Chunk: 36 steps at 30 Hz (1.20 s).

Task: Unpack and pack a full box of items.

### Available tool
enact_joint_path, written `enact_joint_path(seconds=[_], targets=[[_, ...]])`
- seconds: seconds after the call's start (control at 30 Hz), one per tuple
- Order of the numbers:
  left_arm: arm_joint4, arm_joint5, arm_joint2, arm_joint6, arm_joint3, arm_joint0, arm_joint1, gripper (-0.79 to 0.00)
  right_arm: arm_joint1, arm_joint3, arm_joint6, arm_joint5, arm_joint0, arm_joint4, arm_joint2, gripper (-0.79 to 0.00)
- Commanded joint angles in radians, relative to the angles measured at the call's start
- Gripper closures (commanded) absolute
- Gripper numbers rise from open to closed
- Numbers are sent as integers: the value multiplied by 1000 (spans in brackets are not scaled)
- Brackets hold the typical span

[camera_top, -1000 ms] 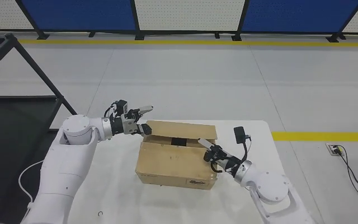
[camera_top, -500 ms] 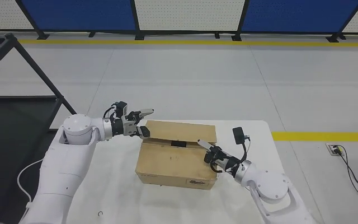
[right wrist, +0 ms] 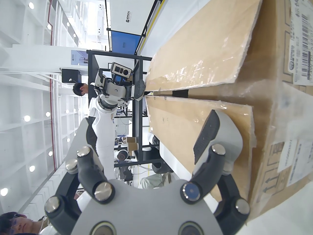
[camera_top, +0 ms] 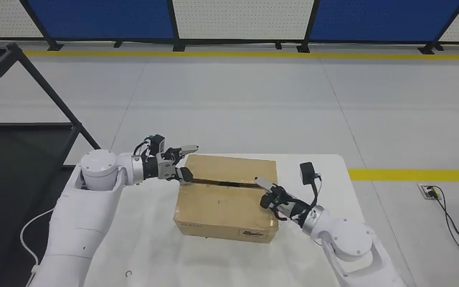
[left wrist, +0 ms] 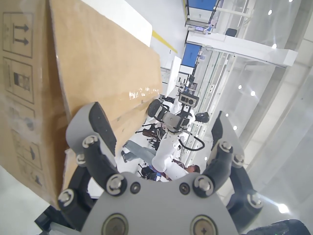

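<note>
A brown cardboard box (camera_top: 219, 204) stands in the middle of the white table (camera_top: 143, 237). Its two long top flaps lie almost flat, with a thin dark slit (camera_top: 222, 183) between them. My left gripper (camera_top: 183, 162) is open at the box's far left corner; in the left wrist view one finger (left wrist: 102, 125) lies against the flap (left wrist: 105, 57) by its edge. My right gripper (camera_top: 265, 192) is open at the box's right end, and one finger (right wrist: 210, 133) rests on the near flap (right wrist: 195, 128). The contents are hidden.
A black metal frame (camera_top: 43, 86) stands off the table's left side. Bare tabletop lies in front of and to the left of the box. A small ring (camera_top: 128, 273) lies near the front left edge. A shipping label (right wrist: 300, 50) is stuck on the box's right end.
The far flap has come down from a raised tilt to nearly flat, narrowing the dark opening to a slit. The left gripper has dropped slightly with it; the right gripper has barely shifted.
</note>
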Motion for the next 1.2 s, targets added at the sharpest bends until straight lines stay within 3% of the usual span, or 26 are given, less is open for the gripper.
enact_joint_path(seconds=[0.0,0.53,0.97,1.17], targets=[[9,21,3,-12,-8,4,5,-785,0,8,12,9,11,21,2,-785],[10,65,56,-1,14,-12,9,-785,-16,150,-5,43,139,130,-54,-785],[-55,36,51,-30,14,-6,18,-785,-24,224,-17,41,194,137,-100,-785],[-137,32,30,31,13,8,16,-785,-25,246,-24,45,207,136,-107,-785]])
